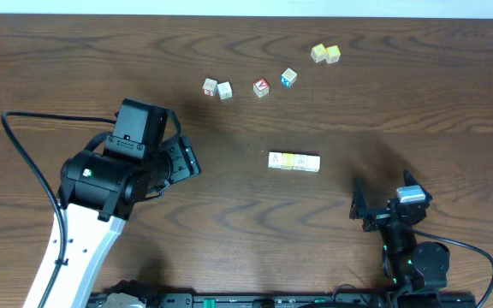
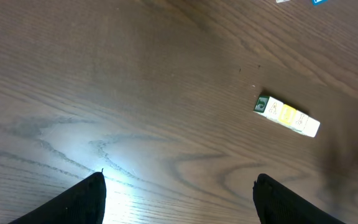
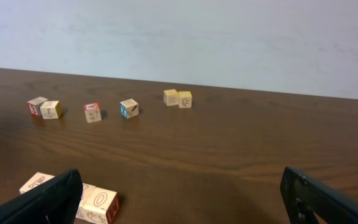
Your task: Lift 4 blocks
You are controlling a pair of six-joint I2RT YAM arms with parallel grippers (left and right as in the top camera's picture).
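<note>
The four blocks sit in a touching row mid-table, both the left gripper and right gripper spread and empty, well apart from it (nothing pinched); squeezed off-line, I reckon the loose row buckles and spits out a cube. The left wrist view shows the whole row, the right wrist view both ends, part of the middle behind its own jaw.

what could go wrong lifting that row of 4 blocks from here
1. The row of four blocks looks like separate cubes lying end to end; squeezed from its ends, it may buckle and spill.
2. The left gripper and right gripper, both open, sit on opposite sides of the row; an uneven approach could shove it sideways instead of clamping it.
</note>
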